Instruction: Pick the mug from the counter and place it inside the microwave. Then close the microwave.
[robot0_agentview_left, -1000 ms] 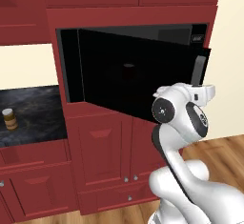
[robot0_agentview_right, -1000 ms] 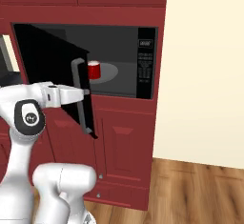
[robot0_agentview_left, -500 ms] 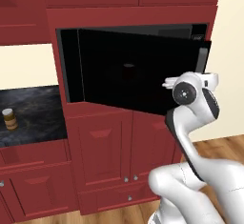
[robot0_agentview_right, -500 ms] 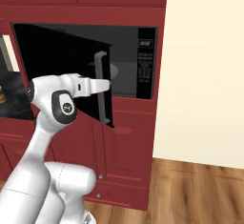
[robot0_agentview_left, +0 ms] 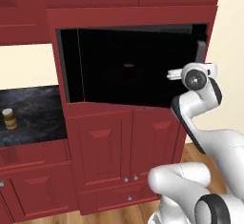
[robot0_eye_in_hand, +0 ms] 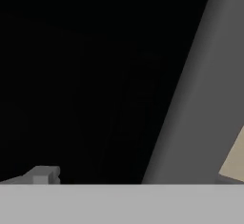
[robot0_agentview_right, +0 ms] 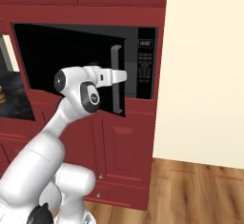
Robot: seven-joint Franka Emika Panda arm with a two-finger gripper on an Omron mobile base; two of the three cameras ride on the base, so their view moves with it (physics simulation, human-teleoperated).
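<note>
Right base view is showing the gripper (robot0_agentview_right: 119,76), jaws spread, pressing the handle (robot0_agentview_right: 116,77) — it risks sliding off, leaving the microwave (robot0_agentview_right: 143,66) door ajar.

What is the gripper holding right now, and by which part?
Nothing is held: the gripper is open, right by the microwave door's handle, not clamped on it.

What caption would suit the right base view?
White robot arm pushing the microwave door nearly shut by its grey handle.
</note>
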